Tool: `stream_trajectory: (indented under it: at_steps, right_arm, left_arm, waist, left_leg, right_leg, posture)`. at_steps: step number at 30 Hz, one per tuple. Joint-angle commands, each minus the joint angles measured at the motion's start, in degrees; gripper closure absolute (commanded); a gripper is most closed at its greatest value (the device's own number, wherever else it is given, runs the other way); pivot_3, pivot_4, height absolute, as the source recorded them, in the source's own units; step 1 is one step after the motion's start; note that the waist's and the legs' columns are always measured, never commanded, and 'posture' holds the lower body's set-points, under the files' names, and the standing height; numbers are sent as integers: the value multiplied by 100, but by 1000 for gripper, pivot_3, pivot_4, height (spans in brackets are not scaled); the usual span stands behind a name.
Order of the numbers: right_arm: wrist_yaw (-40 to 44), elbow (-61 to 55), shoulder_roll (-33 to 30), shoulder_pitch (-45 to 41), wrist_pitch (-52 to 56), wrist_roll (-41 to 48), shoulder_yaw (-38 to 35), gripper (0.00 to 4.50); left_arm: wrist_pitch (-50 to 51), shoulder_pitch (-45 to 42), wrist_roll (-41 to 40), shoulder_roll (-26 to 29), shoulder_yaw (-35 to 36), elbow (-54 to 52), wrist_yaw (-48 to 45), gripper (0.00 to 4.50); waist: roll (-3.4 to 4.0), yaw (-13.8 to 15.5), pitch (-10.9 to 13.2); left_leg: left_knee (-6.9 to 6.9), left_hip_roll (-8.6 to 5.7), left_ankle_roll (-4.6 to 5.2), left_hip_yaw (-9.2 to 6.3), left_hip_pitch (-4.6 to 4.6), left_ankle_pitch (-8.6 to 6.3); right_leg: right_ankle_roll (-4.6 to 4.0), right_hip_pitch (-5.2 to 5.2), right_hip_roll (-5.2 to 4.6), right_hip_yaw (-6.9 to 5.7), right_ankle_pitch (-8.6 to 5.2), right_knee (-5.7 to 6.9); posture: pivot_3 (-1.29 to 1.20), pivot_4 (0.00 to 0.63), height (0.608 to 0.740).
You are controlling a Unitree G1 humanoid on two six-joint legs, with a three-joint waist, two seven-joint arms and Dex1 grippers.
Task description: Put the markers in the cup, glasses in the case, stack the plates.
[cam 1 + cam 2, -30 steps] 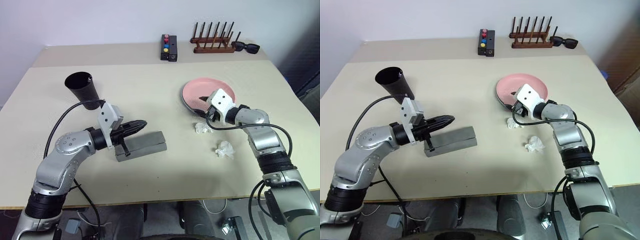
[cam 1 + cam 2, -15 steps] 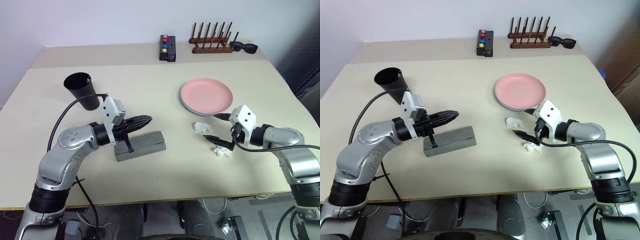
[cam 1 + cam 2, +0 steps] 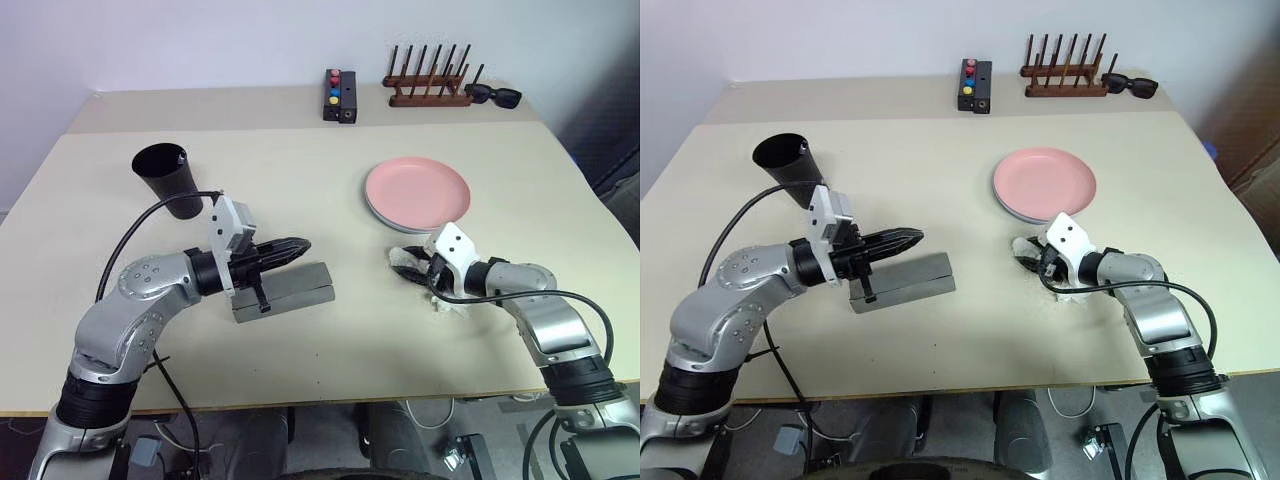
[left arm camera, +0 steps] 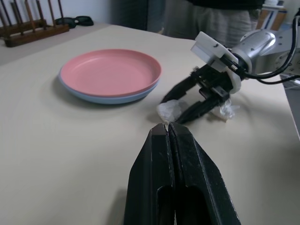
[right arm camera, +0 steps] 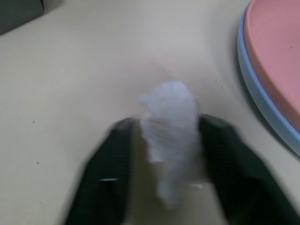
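Our left gripper [image 3: 300, 243] points level across our front, jaws pressed together with nothing between them. Our right gripper [image 5: 165, 140] reaches low and inward, jaws set either side of a white wad [image 5: 168, 123].

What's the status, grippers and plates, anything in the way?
Left gripper shut, empty, above the grey case. Right gripper closing around a crumpled tissue. Pink plate stacked on blue plate. Second tissue beside right gripper.

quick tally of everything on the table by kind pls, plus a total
plates: 2, pink plate stacked on light blue plate
crumpled tissue wads: 2
black cup: 1
grey case: 1
button box: 1
wooden rack: 1
sunglasses: 1
total: 9
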Motion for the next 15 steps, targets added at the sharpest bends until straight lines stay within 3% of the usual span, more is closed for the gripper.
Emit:
stream_trajectory:
  at_steps: [1, 8, 12, 15]
  right_arm:
    - [50, -137, -140, -49, -134, -15, -130, 4397]
    - [-185, -462, 157, -516, -164, 366, -517, 4459]
    - [-933, 268, 328, -1126, -319, -186, -465, 4459]
    - [-1012, 862, 352, -1479, -316, -315, -361, 4459]
  left_arm:
    - [-137, -1, 8, -10, 53, -203, 47, 4500]
    - [-282, -96, 69, -24, 50, 78, -2, 4500]
    - [-365, -52, 98, -52, 74, 132, -9, 4500]
    - [-467, 26, 149, -76, 76, 157, -19, 4500]
  waist:
    - [0, 3, 0]
    - [0, -36, 0]
    - [0, -17, 0]
    - [-1, 18, 0]
  left_leg:
    - [1, 0, 0, 0, 0, 0]
    - [-1, 1, 0, 0, 1, 0]
    - [-1, 1, 0, 0, 3, 0]
    - [0, -1, 0, -1, -2, 0]
  right_leg:
    - [0, 0, 0, 0, 0, 0]
    - [0, -1, 0, 0, 0, 2]
    - [-1, -1, 1, 0, 0, 2]
    - [-1, -1, 1, 0, 1, -2]
  posture:
    - [0, 150, 734]
    - [0, 150, 734]
    - [0, 150, 734]
    - [0, 150, 734]
